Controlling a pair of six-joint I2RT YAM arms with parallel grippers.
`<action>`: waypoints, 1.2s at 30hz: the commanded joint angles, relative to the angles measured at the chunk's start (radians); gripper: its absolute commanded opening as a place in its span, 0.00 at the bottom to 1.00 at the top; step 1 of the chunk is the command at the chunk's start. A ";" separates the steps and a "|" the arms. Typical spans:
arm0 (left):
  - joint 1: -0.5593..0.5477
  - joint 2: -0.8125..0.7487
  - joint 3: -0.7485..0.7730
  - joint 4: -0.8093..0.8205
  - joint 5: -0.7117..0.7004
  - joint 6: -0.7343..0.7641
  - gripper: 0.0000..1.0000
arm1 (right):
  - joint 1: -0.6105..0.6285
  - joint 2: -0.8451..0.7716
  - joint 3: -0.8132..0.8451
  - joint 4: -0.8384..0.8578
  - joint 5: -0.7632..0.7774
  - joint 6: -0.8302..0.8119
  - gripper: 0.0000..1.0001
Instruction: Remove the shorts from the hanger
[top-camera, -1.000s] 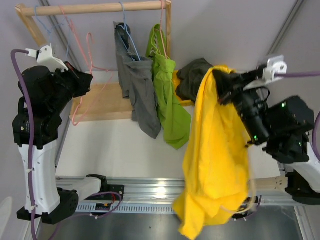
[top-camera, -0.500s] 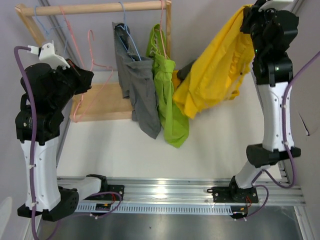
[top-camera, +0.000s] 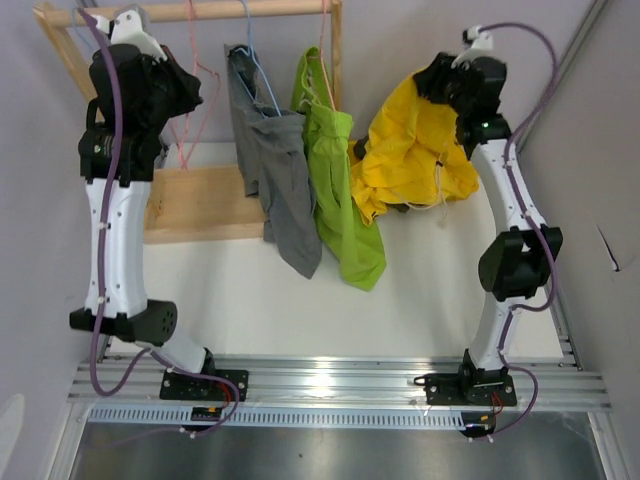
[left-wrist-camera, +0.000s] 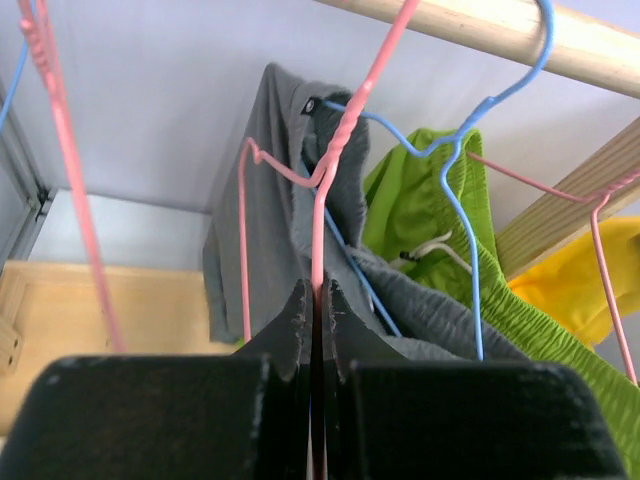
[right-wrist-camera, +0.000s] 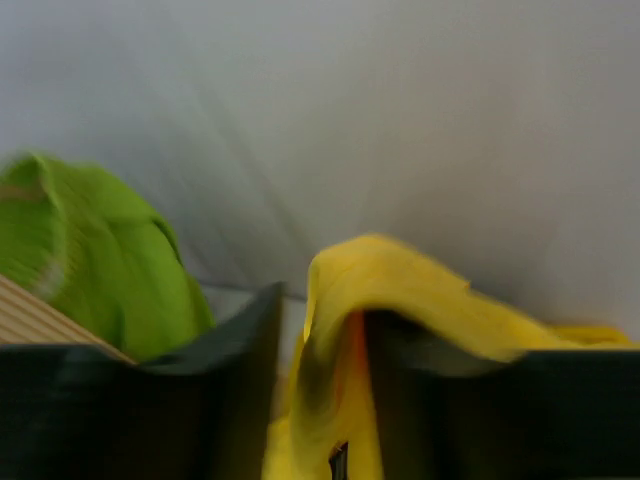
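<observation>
On the near part of the white table (top-camera: 250, 300), the trailing legs of the mid-grey shorts (top-camera: 285, 190) and the lime-green shorts (top-camera: 340, 200) were seen. Both pairs were hung on hangers and so not yet freed. Farther right, the yellow shorts (top-camera: 415, 150) were hanging from the right gripper above the table, off any hanger. The right gripper (right-wrist-camera: 320, 335) was held over the table with its jaws parted a little and a fold of yellow cloth between them. Whether the fold was still pinched or being let go could not be told. Farthest, under the wooden rod (top-camera: 280, 9), the left gripper (left-wrist-camera: 314, 295) was clamped fully on the wire of a bare pink hanger (left-wrist-camera: 316, 215), probably to steady it or move it aside from the grey pair.
</observation>
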 joint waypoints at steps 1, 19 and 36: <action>0.006 0.083 0.145 0.070 -0.034 -0.005 0.00 | 0.019 0.025 -0.272 0.159 -0.074 0.034 0.74; 0.056 0.200 0.202 0.150 -0.065 -0.037 0.00 | 0.169 -0.338 -1.040 0.385 -0.011 0.090 0.99; 0.108 0.071 0.033 0.150 0.055 -0.069 0.99 | 0.194 -0.344 -0.737 -0.303 0.255 0.126 0.99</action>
